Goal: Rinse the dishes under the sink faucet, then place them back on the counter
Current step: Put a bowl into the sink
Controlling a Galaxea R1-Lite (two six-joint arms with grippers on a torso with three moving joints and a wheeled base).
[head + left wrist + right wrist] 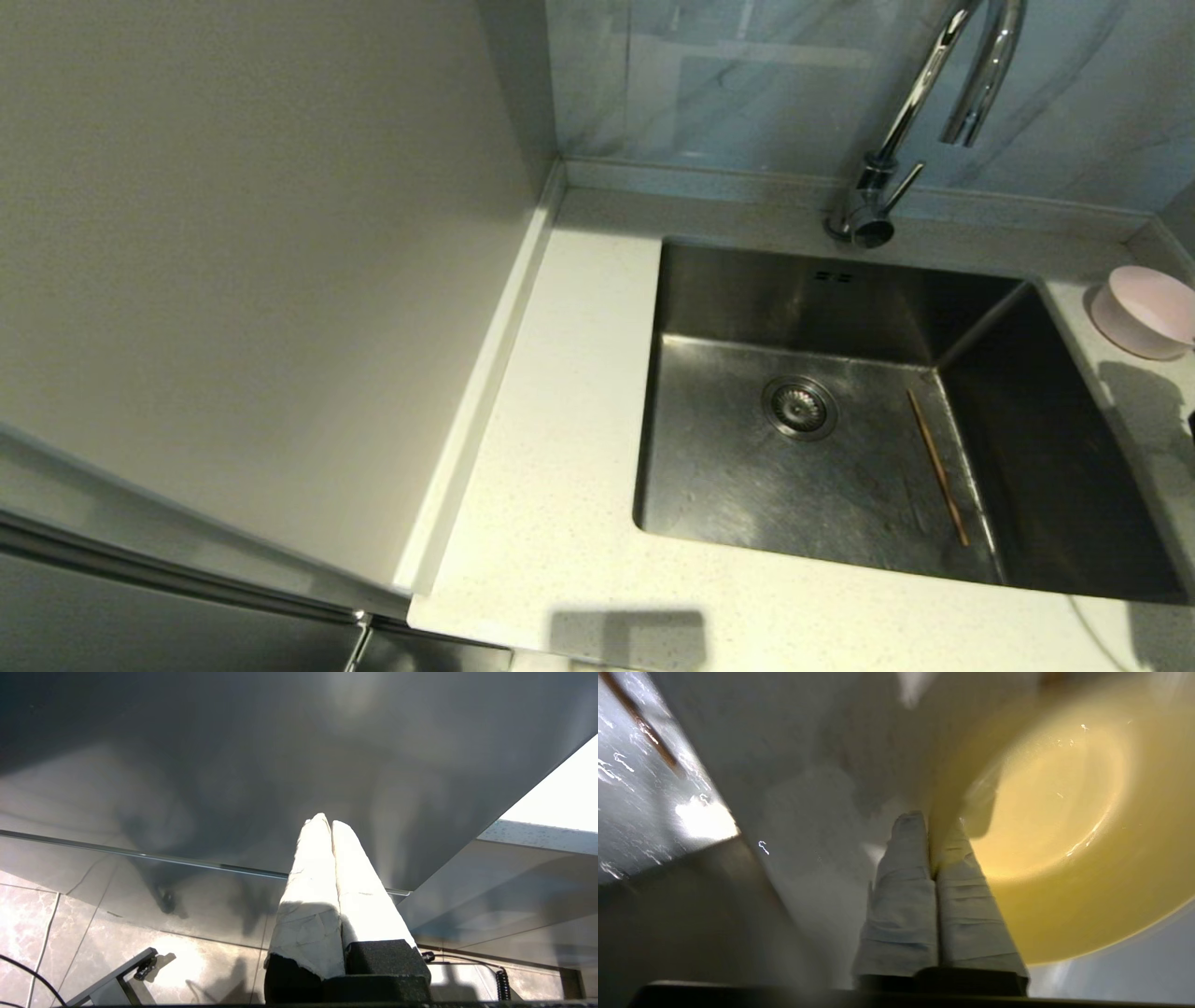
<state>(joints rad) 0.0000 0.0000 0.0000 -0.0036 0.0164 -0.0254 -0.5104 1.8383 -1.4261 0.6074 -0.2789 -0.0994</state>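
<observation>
While pinching the yellow-green bowl (1064, 826) rim, right gripper (931, 826); left gripper (331, 823) pressed together.

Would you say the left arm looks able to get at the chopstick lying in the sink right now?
Probably not as it stands. The left gripper hangs shut beside the cabinet front above the floor, while the chopstick lies deep in the sink.

Pale light fills the head view — the sink (803, 448) floor shows soft glare and the faucet (920, 89) bright streaks. Edges bow with wide-angle distortion. The yellow-green bowl (1064, 826) is smeared by blur — sunlight brightens the left gripper (331, 823) fingers.
</observation>
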